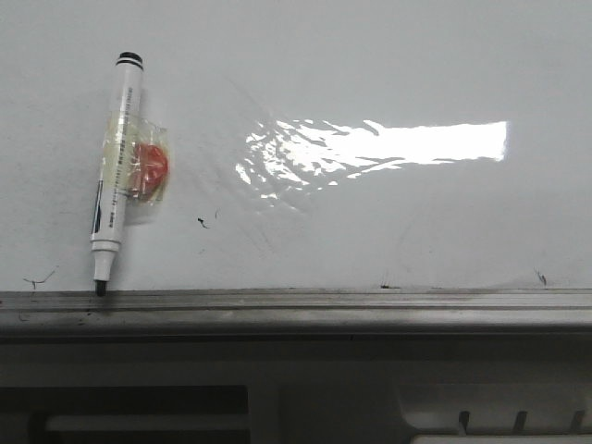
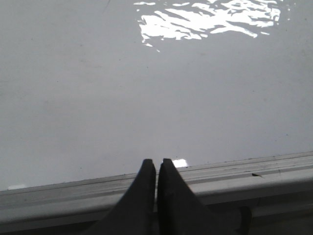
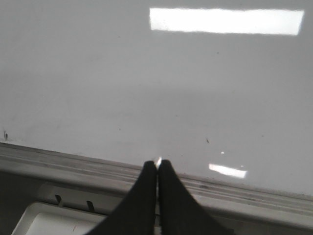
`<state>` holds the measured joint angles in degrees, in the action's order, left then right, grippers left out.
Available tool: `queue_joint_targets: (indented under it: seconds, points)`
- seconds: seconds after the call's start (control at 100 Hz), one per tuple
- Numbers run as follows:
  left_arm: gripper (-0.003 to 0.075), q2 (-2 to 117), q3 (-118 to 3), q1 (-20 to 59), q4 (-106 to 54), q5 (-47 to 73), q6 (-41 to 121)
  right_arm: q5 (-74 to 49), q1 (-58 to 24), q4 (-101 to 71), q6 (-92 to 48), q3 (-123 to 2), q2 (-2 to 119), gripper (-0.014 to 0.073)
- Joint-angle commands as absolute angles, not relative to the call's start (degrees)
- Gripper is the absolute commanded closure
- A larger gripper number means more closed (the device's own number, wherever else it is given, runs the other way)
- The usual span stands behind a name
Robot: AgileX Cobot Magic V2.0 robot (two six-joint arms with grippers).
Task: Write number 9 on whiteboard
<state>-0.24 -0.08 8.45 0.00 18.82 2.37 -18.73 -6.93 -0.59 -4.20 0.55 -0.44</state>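
Note:
The whiteboard (image 1: 370,222) is large, glossy and white, with a wrinkled glare patch and a grey metal bottom rail (image 1: 296,310). No drawn number 9 shows on it; only tiny stray black scribbles (image 1: 203,221) are there. A white marker (image 1: 117,171) with a black tip lies on the board at the left, its tip near the rail, with a taped red piece (image 1: 151,168) beside it. My left gripper (image 2: 156,162) is shut and empty over the rail. My right gripper (image 3: 157,163) is shut and empty over the rail. Neither gripper shows in the front view.
Below the rail a grey frame and a white slotted tray (image 1: 499,425) show in the front view; the tray also shows in the right wrist view (image 3: 58,218). Small black marks (image 1: 539,276) dot the board's lower edge.

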Motion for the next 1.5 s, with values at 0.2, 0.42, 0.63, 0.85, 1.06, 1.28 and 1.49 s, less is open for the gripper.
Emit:
queue_joint_targets:
  seconds: [0.2, 0.42, 0.63, 0.85, 1.06, 1.28, 1.49]
  points:
    - [0.0738, -1.9, 1.7, 8.3, 0.0, 16.1, 1.8, -17.1, -6.6, 0.0, -4.1, 2.1, -1.7, 0.0638]
    - [0.0738, -1.9, 1.7, 8.3, 0.0, 16.1, 1.8, -17.1, -6.6, 0.0, -4.1, 2.1, -1.7, 0.0638]
    - [0.0738, -1.9, 1.7, 8.3, 0.0, 16.1, 1.8, -17.1, -6.6, 0.0, -4.1, 2.1, -1.7, 0.0638]
    - [0.0738, -1.9, 1.6, 8.3, 0.6, 15.0, 1.8, -16.5, -6.6, 0.0, -4.1, 2.1, -1.7, 0.0638]
    - [0.0738, -1.9, 1.6, 8.3, -7.9, 6.2, 1.8, -9.6, -6.6, 0.0, -4.1, 2.1, -1.7, 0.0638]
    - [0.0738, -1.9, 1.6, 8.3, -53.0, -4.4, 1.8, 5.8, -6.6, -21.2, -4.0, 2.1, -1.7, 0.0638]
    - [0.0739, -1.4, -1.2, 8.9, -59.0, 1.0, 1.8, 5.4, -6.6, -37.3, -4.0, -1.3, -1.6, 0.0638]
